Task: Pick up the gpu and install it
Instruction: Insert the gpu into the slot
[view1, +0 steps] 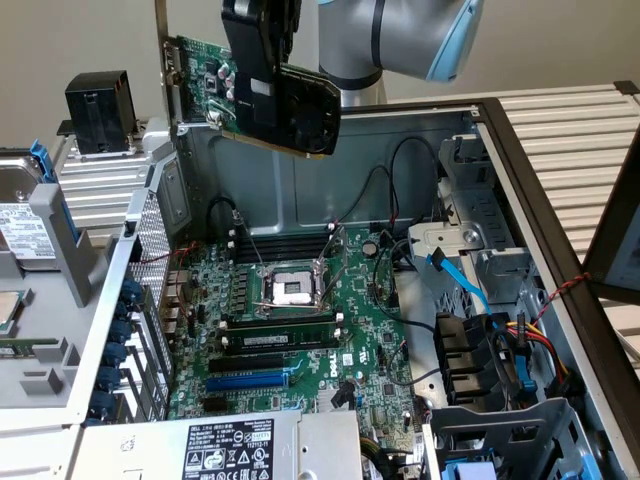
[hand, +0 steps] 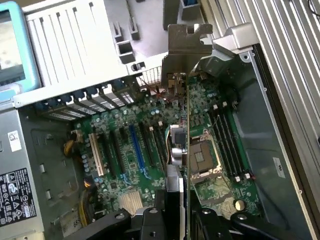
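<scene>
One arm (view1: 400, 30) is reaching in from the top of the exterior view, carrying one gripper (view1: 252, 105). The gripper is clamping one graphics card (view1: 200, 80) between its fingers and is holding it in the air. The card is hanging above the far wall of the one open computer case (view1: 300, 170), toward the exterior view's left, touching nothing inside. Its green board is facing the camera, its one black cooler (view1: 305, 110) is pointing toward the exterior view's right, and its one silver bracket (view1: 165, 50) is standing upright at the other end. From the wrist, the gripper (hand: 172, 215) is showing the graphics card (hand: 180, 137) edge-on, with the bracket (hand: 187, 45) at the far end. One motherboard (view1: 370, 340) is lying flat in the case, well below the card. One open processor socket (view1: 293, 290) is sitting near its middle. One blue slot (view1: 248, 380) is lying nearer the camera, and beside it one power supply (view1: 230, 445) is showing its white label. I cannot count the memory sticks reliably.
</scene>
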